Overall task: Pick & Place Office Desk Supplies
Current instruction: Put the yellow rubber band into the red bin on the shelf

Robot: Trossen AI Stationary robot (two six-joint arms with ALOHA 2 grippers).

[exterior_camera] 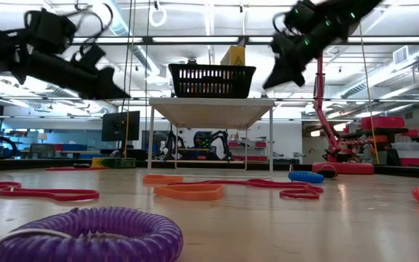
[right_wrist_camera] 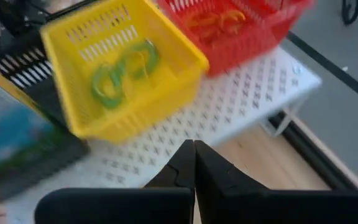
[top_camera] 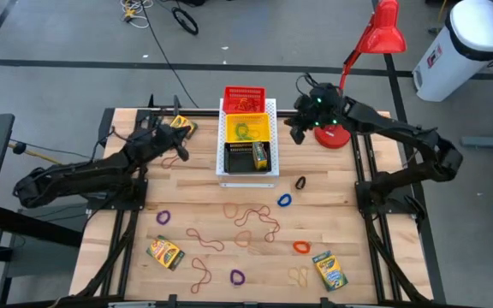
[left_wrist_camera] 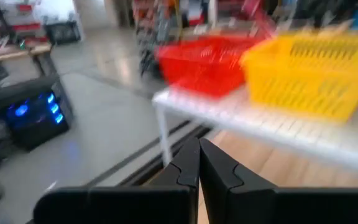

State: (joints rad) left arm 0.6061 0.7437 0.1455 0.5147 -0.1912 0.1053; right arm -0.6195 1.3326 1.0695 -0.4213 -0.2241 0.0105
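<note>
Your left end effector [top_camera: 181,144] hangs pinched together and empty beside a yellow-and-green crayon box [top_camera: 183,126] at the wooden counter's [top_camera: 341,218] back; your right end effector [top_camera: 299,127], also pinched together and empty, hovers beside the yellow plastic basket [top_camera: 246,130] holding green elastic loops [right_wrist_camera: 118,71].

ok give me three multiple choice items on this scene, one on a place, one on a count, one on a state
1. Where is the green loop?
A. in the yellow basket
B. in the red basket
C. on the table

2. How many crayon boxes lie near the table's front edge?
A. none
B. two
C. four

3. How are the right gripper's fingers?
A. wide open
B. shut on a box
C. shut, empty

Answers:
1 A, the right wrist view shows it in yellow mesh.
2 B, left box and right box.
3 C, fingers meet with nothing between.
</note>
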